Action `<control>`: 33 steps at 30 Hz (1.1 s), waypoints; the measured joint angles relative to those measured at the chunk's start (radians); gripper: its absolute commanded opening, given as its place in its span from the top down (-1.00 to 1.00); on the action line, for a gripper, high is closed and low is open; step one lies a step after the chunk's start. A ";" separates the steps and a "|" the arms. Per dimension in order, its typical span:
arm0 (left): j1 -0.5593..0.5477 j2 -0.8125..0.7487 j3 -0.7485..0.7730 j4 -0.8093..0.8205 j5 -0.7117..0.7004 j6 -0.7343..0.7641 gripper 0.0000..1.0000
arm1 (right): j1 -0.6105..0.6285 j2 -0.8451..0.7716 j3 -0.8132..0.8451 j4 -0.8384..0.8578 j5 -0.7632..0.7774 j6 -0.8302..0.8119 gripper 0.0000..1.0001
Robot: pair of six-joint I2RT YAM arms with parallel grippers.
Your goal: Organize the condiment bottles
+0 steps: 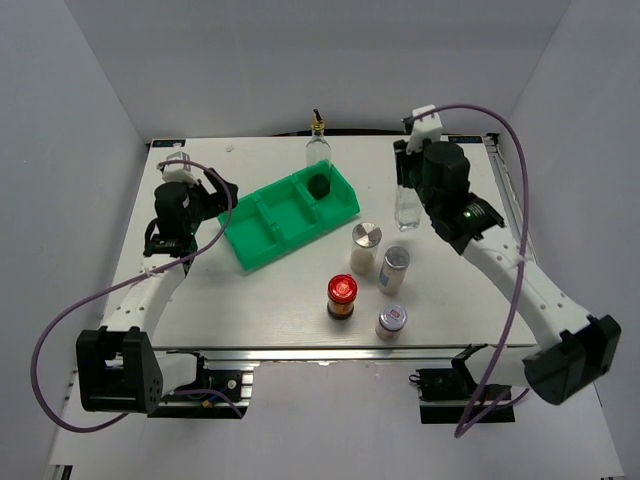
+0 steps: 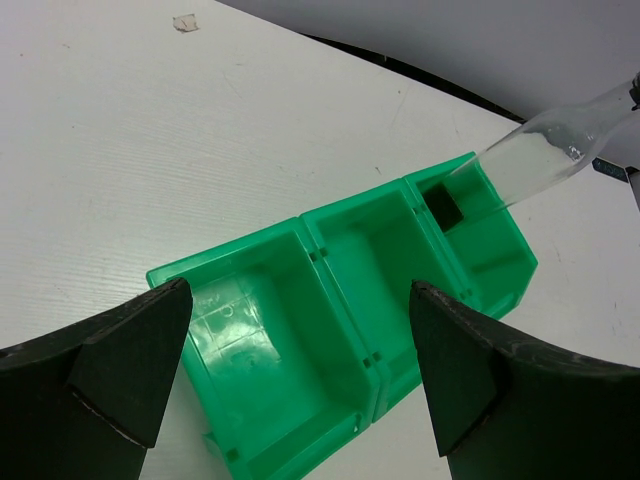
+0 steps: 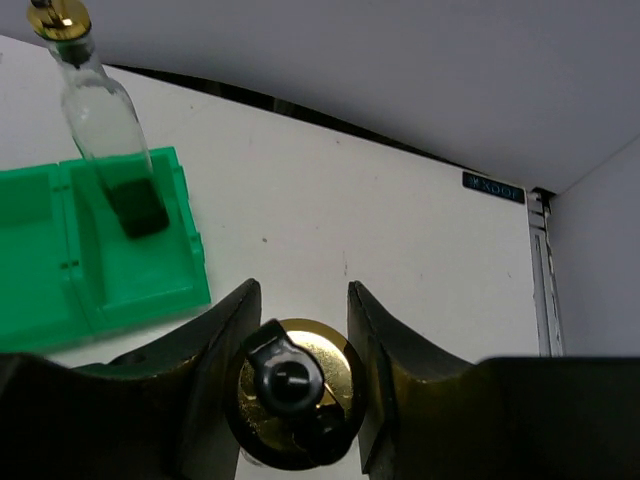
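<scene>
One clear glass cruet (image 1: 318, 155) with a gold pourer stands in the right compartment of the green tray (image 1: 262, 235); its base looks dark. It also shows in the left wrist view (image 2: 540, 155) and the right wrist view (image 3: 100, 110). My right gripper (image 1: 405, 175) is closed around the gold top (image 3: 320, 375) of the second cruet (image 1: 407, 208), right of the tray. My left gripper (image 1: 208, 188) is open and empty above the tray's left end (image 2: 250, 245). Three silver-lidded shakers (image 1: 366, 247) (image 1: 394, 268) (image 1: 390, 322) and a red-lidded jar (image 1: 342, 296) stand at front centre.
The tray's left and middle compartments (image 2: 380, 250) hold nothing. A small white scrap (image 2: 186, 22) lies at the table's far left. Grey walls close in the table at the back and both sides. A metal rail (image 3: 545, 270) runs along the right edge.
</scene>
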 measured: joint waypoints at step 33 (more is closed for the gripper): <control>0.000 -0.003 0.000 -0.034 -0.065 0.031 -0.96 | -0.006 0.636 0.566 0.002 -0.472 0.061 1.00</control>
